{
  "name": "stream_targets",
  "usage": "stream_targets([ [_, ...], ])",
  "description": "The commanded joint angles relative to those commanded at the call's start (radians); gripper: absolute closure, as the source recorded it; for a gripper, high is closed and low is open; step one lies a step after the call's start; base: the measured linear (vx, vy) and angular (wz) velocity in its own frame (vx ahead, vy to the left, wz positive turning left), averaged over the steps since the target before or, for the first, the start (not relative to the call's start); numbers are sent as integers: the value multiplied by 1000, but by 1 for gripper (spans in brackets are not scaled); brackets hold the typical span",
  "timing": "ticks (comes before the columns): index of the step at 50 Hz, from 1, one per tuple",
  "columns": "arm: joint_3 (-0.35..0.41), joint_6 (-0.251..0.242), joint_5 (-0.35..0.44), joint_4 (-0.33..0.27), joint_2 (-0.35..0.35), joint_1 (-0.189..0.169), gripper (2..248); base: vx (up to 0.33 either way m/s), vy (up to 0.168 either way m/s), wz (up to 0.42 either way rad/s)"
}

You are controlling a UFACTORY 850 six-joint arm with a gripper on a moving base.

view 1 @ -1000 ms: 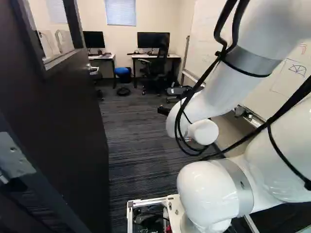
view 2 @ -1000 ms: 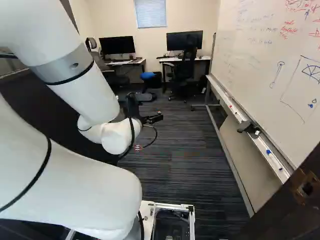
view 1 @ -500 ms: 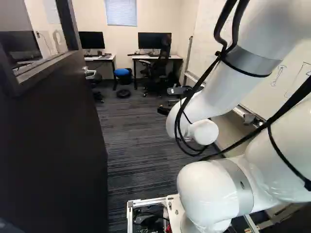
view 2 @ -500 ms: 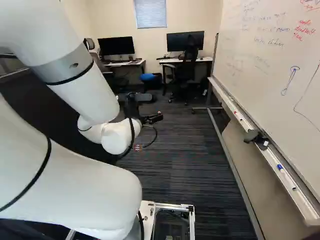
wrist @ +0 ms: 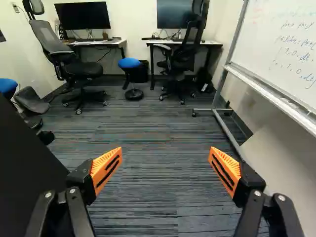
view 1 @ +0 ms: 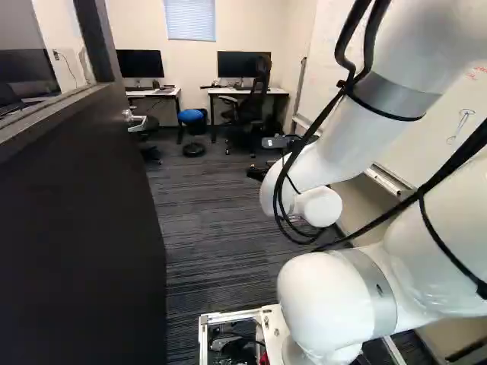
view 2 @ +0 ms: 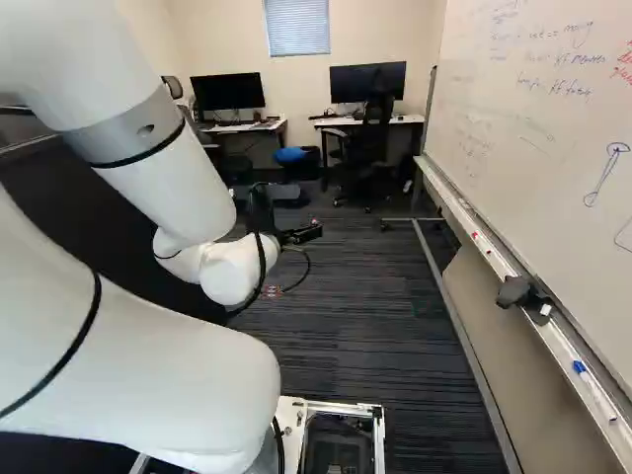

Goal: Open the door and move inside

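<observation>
The door (view 1: 84,236) stood open along the left side of the left base view, a dark, flat leaf with a glazed upper part, and in the wrist view it lay close beside one finger of the gripper (wrist: 165,154). That gripper was spread wide, with nothing between its orange pads (wrist: 106,167). The leaf would likely prove stiff and fairly heavy, yet swing easily on its hinges, perhaps with some drag if a closer was fitted; its painted face looked smooth enough for pads to slip on, and the glass (view 1: 19,42) was the part to spare. A lever or the free edge would be the place to take hold, though no handle could be made out with certainty, and with the way in so open a grip seemed hardly needed: the base had rather to drive on, keeping the arm off both leaf and whiteboard (view 2: 533,128). As to number, there were one door, one whiteboard, one black eraser-like thing (view 2: 523,296) on its tray, and one window blind (view 2: 296,26). Two monitors (wrist: 83,16) stood at the far wall, one on each of two desks (wrist: 116,43). The wrist view showed two office chairs (wrist: 83,70), one whole blue-topped stool (wrist: 129,63) and a second blue seat (wrist: 7,85), partly cut off.
</observation>
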Motion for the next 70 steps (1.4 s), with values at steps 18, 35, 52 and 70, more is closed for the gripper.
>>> stream_targets([
  [18,0,0,0,0,0,0,3,184,7,11],
  [35,0,0,0,0,0,0,3,172,6,10],
  [52,0,0,0,0,0,0,3,229,4,-3],
  [70,0,0,0,0,0,0,3,246,10,-6],
])
